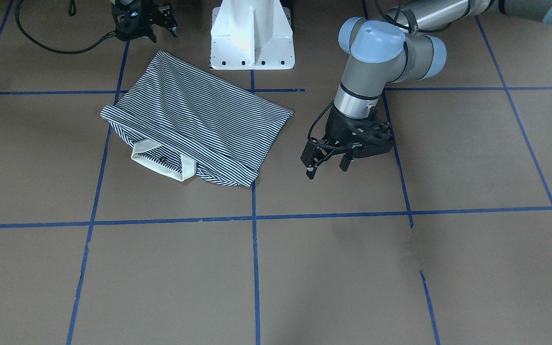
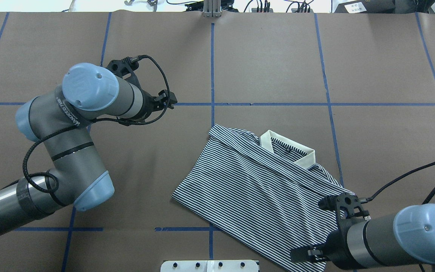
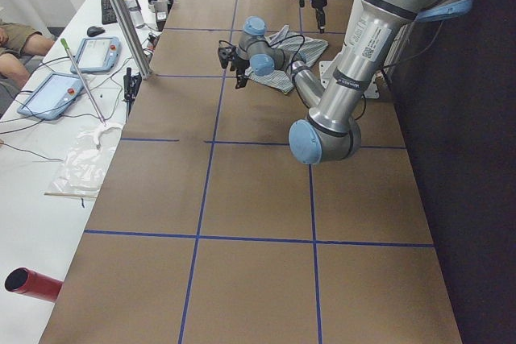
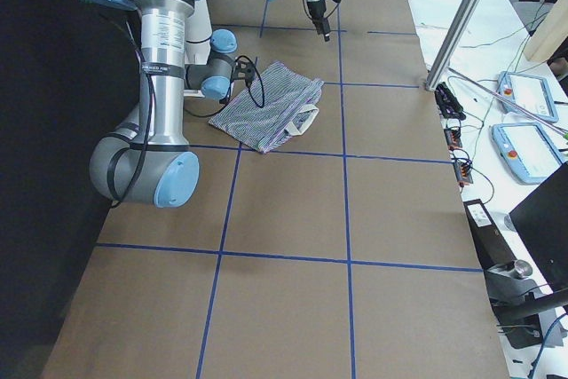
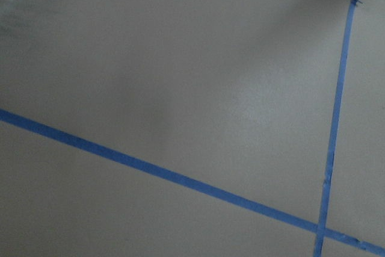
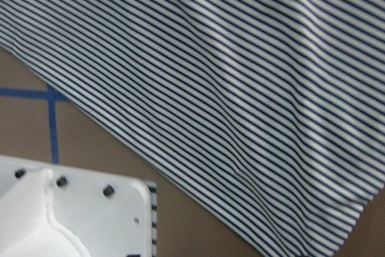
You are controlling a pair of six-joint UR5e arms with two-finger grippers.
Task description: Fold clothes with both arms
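Shirt (image 1: 194,120), one, lies folded; two arms (image 1: 376,52) hover nearby.

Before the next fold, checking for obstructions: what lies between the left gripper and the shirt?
Only bare table between left gripper and shirt, per the front-facing view.

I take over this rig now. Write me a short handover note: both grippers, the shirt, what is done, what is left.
Left gripper: jaws open, empty, beside the shirt and not touching it.
Right gripper: at the shirt's edge on the robot's side; it is open.
Shirt: flat on the table, folded into a rough rectangle, collar showing.
Done: the sides seem folded in.
Left: probably one last fold and some tidying.
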